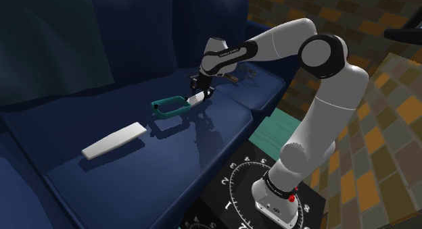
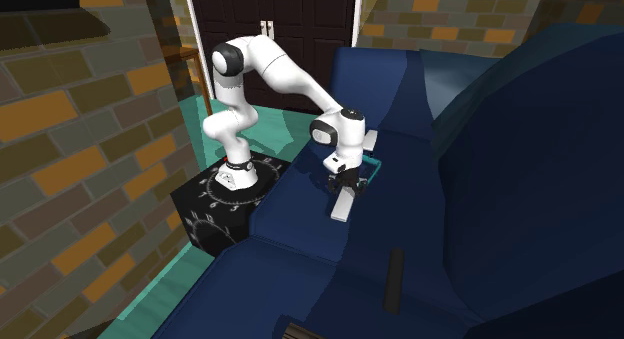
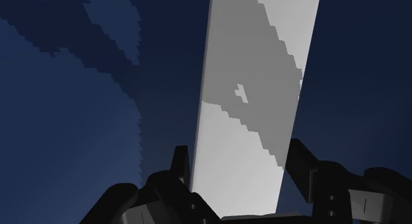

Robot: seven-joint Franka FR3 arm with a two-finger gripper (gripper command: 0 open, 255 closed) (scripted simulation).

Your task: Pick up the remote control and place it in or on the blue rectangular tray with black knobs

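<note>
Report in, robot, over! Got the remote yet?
Gripper open around white remote. Remote beside teal tray, not in it. Nothing between them.

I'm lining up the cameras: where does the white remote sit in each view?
Shoulder view: remote mid-frame, under the gripper, beside the teal tray.
Second exterior view: remote mid-frame, under the gripper.
Wrist view: remote between the gripper's open fingers.
Shared landmark: the gripper.

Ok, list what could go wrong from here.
1. The gripper may clasp the white remote near one end, so the long free part could swing or slip.
2. The teal tray looks hardly roomier than the remote, so it may land tilted across a rim.
</note>
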